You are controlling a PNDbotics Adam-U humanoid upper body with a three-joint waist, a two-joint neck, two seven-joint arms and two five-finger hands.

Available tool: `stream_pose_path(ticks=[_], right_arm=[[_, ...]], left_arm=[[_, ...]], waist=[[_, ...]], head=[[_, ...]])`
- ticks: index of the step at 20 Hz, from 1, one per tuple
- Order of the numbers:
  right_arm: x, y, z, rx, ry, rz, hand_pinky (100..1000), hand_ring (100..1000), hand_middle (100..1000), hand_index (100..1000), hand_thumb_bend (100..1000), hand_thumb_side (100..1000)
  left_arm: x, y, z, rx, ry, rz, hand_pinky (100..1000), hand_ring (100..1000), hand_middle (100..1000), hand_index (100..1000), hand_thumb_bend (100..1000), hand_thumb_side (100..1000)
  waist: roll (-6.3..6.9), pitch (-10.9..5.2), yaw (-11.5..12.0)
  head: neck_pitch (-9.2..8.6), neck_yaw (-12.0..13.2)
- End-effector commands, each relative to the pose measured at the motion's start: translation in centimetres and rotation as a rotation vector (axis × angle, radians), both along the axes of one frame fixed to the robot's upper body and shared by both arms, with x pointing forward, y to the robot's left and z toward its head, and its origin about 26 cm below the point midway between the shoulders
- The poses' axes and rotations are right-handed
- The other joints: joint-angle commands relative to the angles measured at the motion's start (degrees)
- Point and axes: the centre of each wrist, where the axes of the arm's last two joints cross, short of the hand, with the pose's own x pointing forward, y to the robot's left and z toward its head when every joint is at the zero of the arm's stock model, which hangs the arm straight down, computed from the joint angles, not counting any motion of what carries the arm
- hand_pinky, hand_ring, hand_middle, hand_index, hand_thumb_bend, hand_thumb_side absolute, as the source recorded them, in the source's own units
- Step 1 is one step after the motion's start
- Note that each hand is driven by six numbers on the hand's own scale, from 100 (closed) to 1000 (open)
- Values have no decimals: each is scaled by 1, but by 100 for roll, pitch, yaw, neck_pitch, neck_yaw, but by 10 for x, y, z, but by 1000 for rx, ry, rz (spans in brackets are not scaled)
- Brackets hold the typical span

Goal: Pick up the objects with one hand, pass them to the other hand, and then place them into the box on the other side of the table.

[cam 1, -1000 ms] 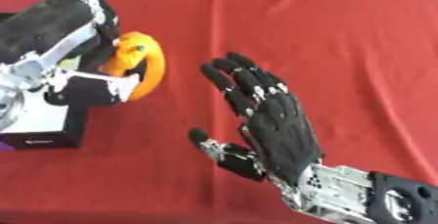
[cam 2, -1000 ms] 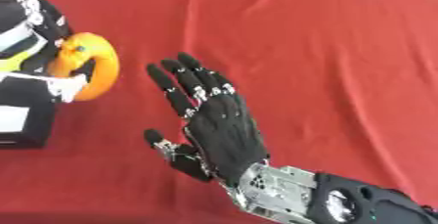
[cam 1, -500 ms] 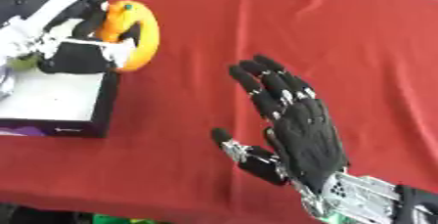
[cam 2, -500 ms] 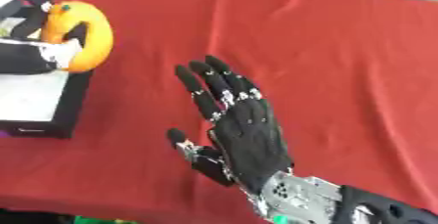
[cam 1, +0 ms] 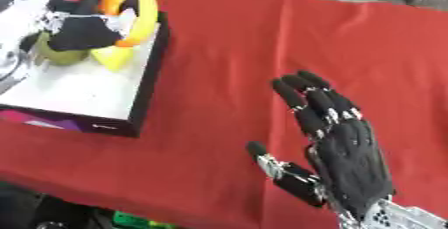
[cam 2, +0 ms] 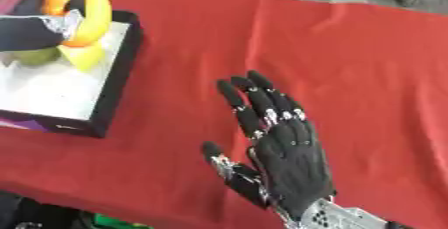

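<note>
We see the red table (cam 1: 227,48), then the box (cam 1: 83,85) at ten o'clock. Our right hand (cam 2: 284,155) at five o'clock holds nothing, fingers straight and spread. Our left hand (cam 1: 83,35) curls round the orange ring (cam 1: 136,3) over the box.

Left hand (cam 1: 83,35): a second ago beside the box's near right corner, holding the orange-yellow ring-shaped object (cam 1: 131,10) clear of it; now over the white interior of the box (cam 1: 144,90), fingers curled round the ring.
Ring-shaped object: now above the box floor, just beside a green item (cam 1: 54,53) and a yellow item (cam 1: 109,59) newly in sight.
View: shifted; the box now fills the upper left.
</note>
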Motion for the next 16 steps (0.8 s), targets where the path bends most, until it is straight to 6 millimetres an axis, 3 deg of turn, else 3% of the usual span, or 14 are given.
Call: stream_pose_path(ticks=[1, 8, 9, 10, 12, 14, 16], right_arm=[[0, -2, 6, 140, -145, -148, 524, 839, 784, 882, 545, 277], [0, -3, 5, 154, -149, -157, 522, 839, 785, 881, 543, 269], [0, -3, 5, 156, -149, -158, 522, 839, 785, 881, 542, 268], [0, -3, 5, 158, -150, -157, 523, 839, 785, 880, 542, 267], [0, -3, 5, 162, -152, -156, 522, 838, 784, 879, 541, 267], [0, -3, 4, 165, -153, -156, 521, 837, 783, 877, 544, 264], [-1, -3, 4, 167, -153, -156, 521, 837, 783, 877, 546, 262]], left_arm=[[-5, 10, 11, 10, -58, 75, 692, 512, 295, 102, 100, 289], [8, 26, -2, 53, -87, 175, 715, 536, 321, 142, 100, 276], [10, 27, -4, 58, -88, 183, 735, 558, 384, 194, 100, 255], [12, 29, -6, 67, -87, 194, 754, 582, 448, 302, 100, 246], [15, 33, -11, 98, -78, 217, 837, 736, 663, 650, 100, 233], [20, 39, -15, 146, -60, 250, 895, 802, 755, 800, 100, 221], [25, 45, -16, 186, -50, 302, 924, 823, 775, 843, 133, 216]], waist=[[31, -86, -9], [-21, -52, -49], [-26, -51, -53], [-31, -51, -61], [-38, -51, -75], [-41, -53, -81], [-42, -58, -81]], head=[[-115, 80], [-177, 163], [-184, 178], [-197, 192], [-214, 208], [-222, 225], [-221, 227]])
